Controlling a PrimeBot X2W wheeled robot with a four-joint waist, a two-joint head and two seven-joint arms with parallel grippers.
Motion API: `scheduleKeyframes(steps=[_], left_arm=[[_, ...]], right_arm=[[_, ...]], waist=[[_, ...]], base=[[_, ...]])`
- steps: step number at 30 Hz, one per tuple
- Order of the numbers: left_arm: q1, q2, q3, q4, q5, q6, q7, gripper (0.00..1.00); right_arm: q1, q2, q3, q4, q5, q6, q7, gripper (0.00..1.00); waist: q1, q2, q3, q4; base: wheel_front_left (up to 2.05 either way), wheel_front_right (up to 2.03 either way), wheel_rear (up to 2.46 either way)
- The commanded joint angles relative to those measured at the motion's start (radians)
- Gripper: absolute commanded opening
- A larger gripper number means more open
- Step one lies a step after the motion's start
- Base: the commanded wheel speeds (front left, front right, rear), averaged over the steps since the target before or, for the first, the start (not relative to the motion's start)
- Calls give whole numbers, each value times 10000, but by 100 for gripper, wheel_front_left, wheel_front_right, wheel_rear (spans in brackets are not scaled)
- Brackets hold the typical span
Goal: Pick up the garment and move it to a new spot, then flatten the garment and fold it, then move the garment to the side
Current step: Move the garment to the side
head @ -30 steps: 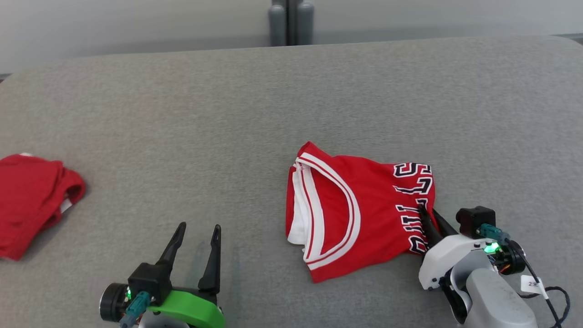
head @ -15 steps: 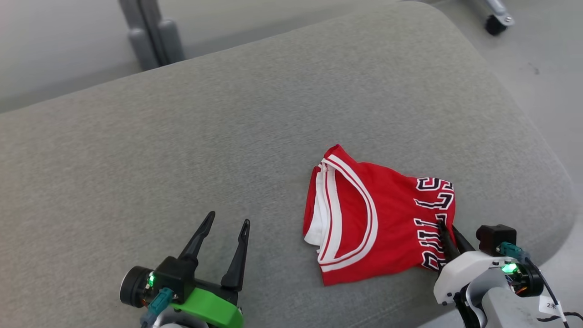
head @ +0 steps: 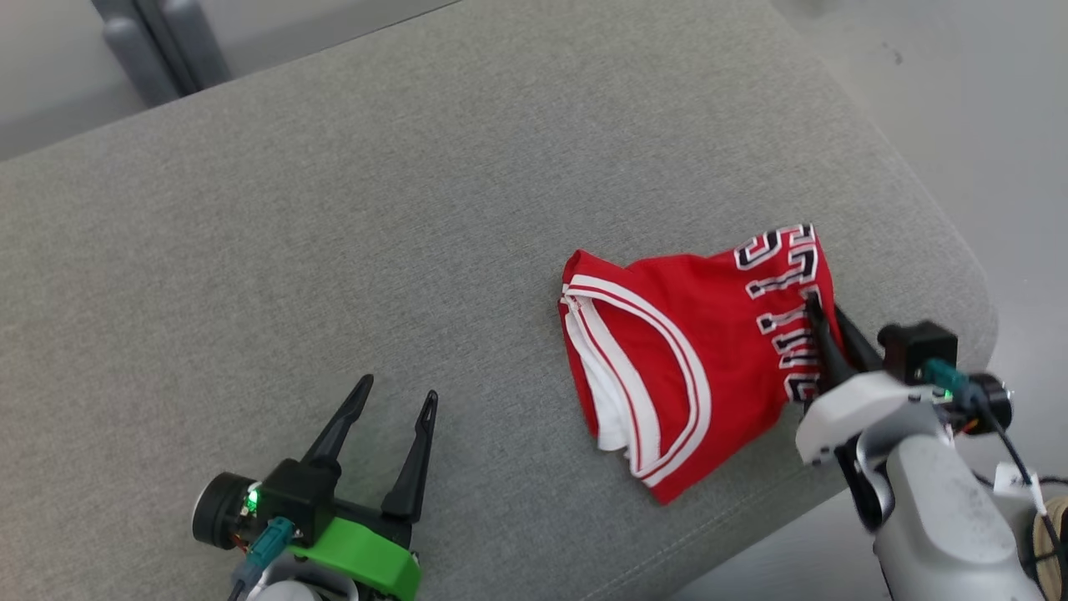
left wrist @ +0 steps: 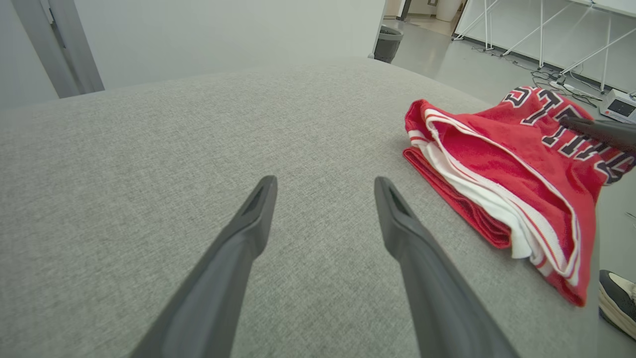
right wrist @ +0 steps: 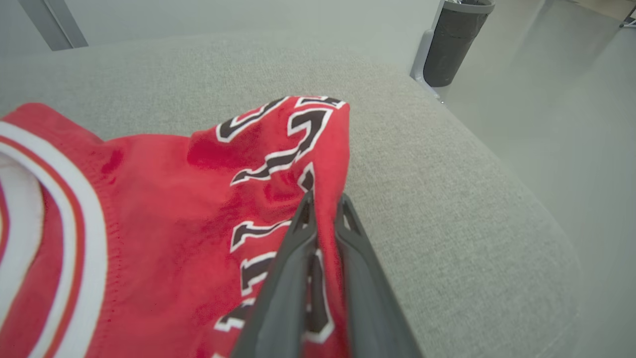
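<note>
The garment [head: 692, 351] is a folded red jersey with white trim and black lettering, lying near the right end of the grey table [head: 375, 209]. My right gripper [head: 813, 305] is shut on the garment's lettered right edge, which is pulled up a little. From the right wrist camera the red cloth [right wrist: 198, 199] is pinched between the two dark fingers of the right gripper [right wrist: 325, 201]. My left gripper [head: 396, 396] stands open over bare table at the lower left, well apart from the garment [left wrist: 502, 164]. Nothing lies between the prongs of the left gripper [left wrist: 325, 186].
The table's rounded right edge [head: 959, 250] is close to the garment, with floor beyond. A grey post [head: 158, 50] stands behind the table. A dark bin [right wrist: 457, 40] stands on the floor past the table's far end. A shoe [left wrist: 618, 303] is on the floor.
The head camera has turned right, so the other red cloth at the left has left the picture. My right gripper has dragged the garment towards the table's right end, turning it slightly.
</note>
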Motion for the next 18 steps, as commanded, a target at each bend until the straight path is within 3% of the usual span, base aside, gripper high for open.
scheduleKeyframes(steps=[1,7,12,18], left_arm=[[-222,160,-2,-68,-90,-26,2,100],[-580,598,33,-320,-228,-26,2,100],[-1008,882,-90,-489,-354,-26,2,100],[-1424,1130,-225,-614,-515,-26,2,100]], right_arm=[[-486,-28,-102,-145,-214,-19,-4,0],[-2426,-28,-875,6,-1650,-19,-3,0],[-4004,-32,-2673,415,-3454,-19,355,0],[-5053,-213,-5092,-213,-5678,-19,1004,0]], waist=[[0,-1,567,536],[0,-1,1402,1323],[0,-1,2089,2111],[0,-1,2696,2763]], base=[[0,0,0],[0,0,0],[0,0,0],[0,0,0]])
